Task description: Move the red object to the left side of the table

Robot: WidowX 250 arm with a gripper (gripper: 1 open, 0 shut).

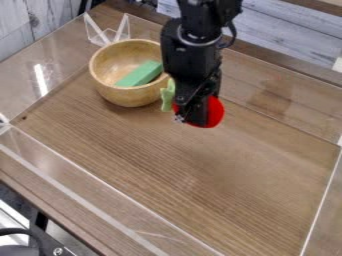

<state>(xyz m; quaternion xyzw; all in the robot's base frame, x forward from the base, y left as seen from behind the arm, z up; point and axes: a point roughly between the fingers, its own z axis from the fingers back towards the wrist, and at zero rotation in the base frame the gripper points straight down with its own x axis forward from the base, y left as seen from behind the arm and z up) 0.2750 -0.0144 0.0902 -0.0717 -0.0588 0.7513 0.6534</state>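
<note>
Just beside the wooden bowl (118,97), on its right in the camera view, the dark gripper (191,104) hangs over the brown table (147,165), its jaws clamped on the red object (205,111). That red piece sits at the fingertips, apart from the bowl. A pale green bit (167,93) shows between the gripper and the bowl. Inside the bowl lies a green block (139,74), tilted.

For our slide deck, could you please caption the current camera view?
Robot fingers hold a red toy fruit beside a wooden bowl.
</note>
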